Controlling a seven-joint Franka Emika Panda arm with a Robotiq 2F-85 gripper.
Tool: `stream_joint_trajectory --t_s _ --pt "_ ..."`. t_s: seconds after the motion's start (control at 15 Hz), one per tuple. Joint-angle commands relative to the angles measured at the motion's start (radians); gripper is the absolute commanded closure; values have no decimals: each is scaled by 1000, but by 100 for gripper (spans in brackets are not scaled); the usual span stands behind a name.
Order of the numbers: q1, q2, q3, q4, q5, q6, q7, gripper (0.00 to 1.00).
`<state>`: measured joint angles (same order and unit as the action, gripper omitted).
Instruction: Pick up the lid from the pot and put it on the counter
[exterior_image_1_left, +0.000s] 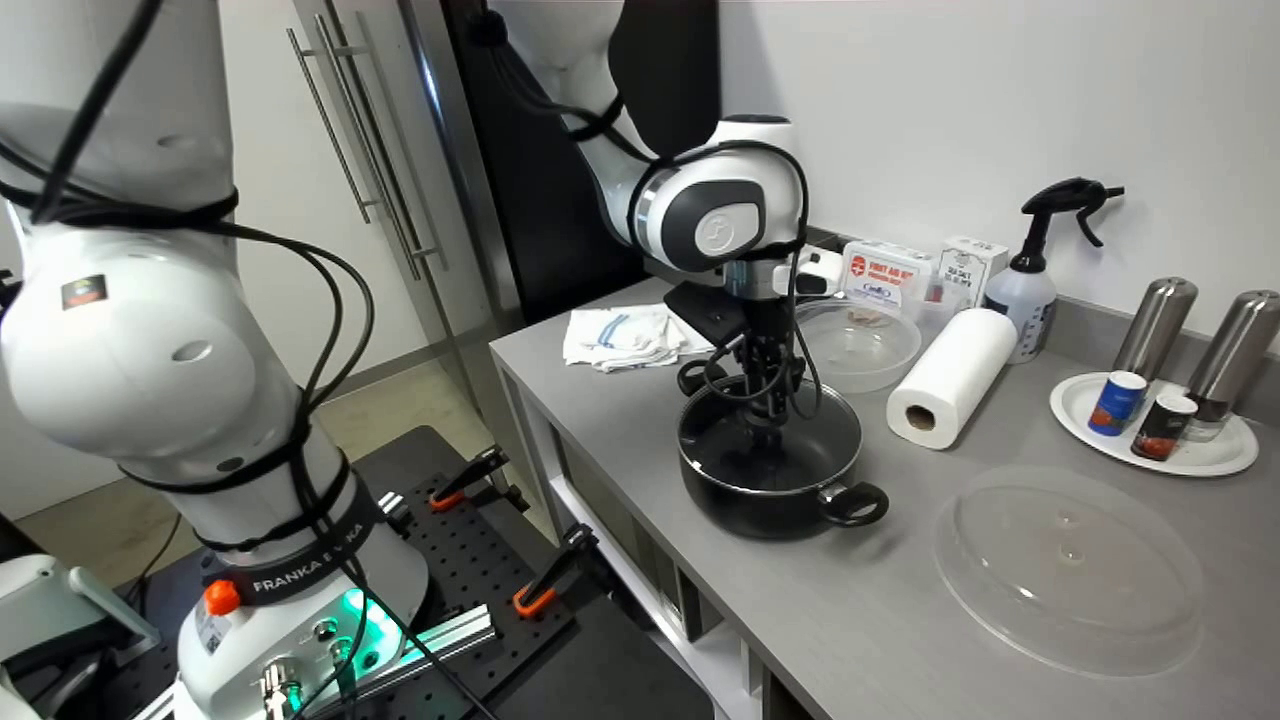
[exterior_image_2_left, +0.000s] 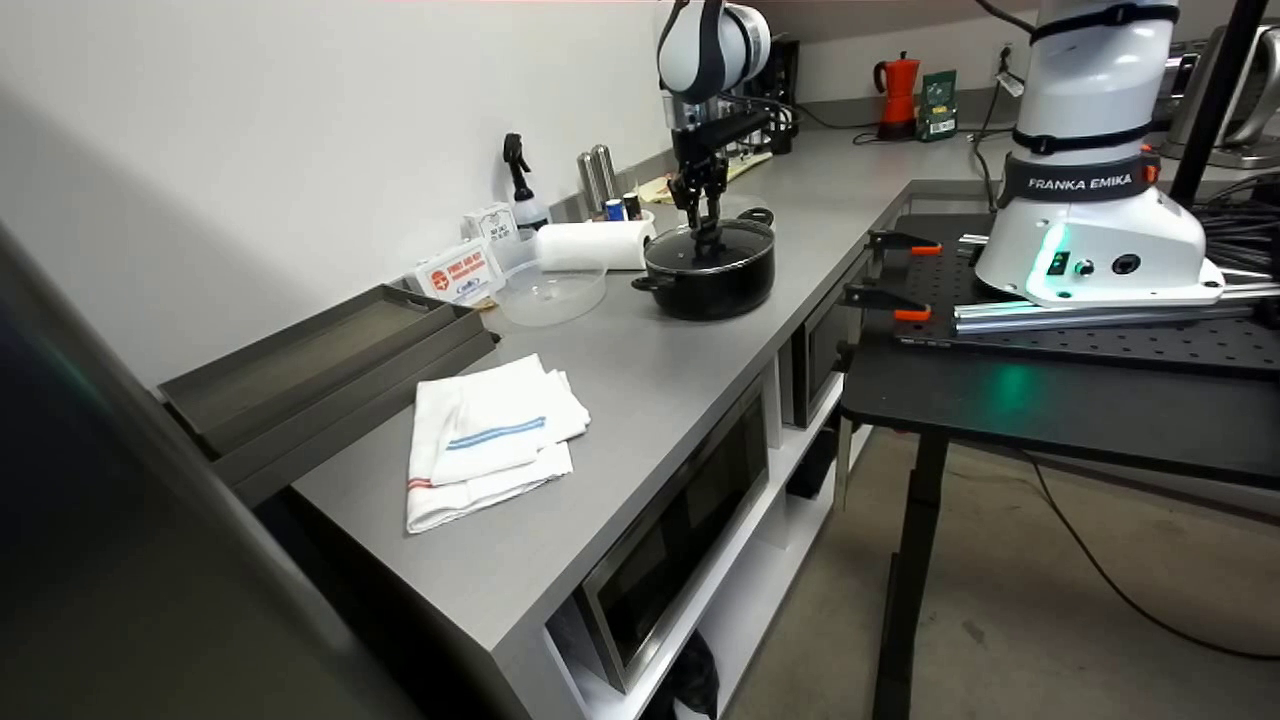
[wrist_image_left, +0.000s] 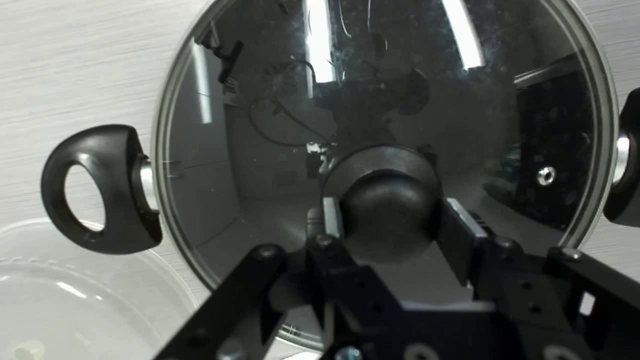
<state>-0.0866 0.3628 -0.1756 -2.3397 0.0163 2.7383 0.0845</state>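
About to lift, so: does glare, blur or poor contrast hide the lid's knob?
Wrist view: bright light streaks glare on the lid but miss the knob; in both exterior views, the black gripper and knob blend together; in an exterior view, a blurred dark surface fills the lower left, away from the pot.

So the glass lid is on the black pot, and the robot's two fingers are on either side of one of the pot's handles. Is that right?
The last part is wrong: the wrist view shows the fingers on either side of the dark knob in the middle of the glass lid. The lid is on the black pot, as you say.
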Motion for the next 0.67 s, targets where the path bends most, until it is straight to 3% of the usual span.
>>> stream_joint_trajectory --t_s 0.0,0.6 --pt "4 -10 -5 5 -16 -7 27 75" --pt "36 -98 -50 -61 -80 23 83 75"
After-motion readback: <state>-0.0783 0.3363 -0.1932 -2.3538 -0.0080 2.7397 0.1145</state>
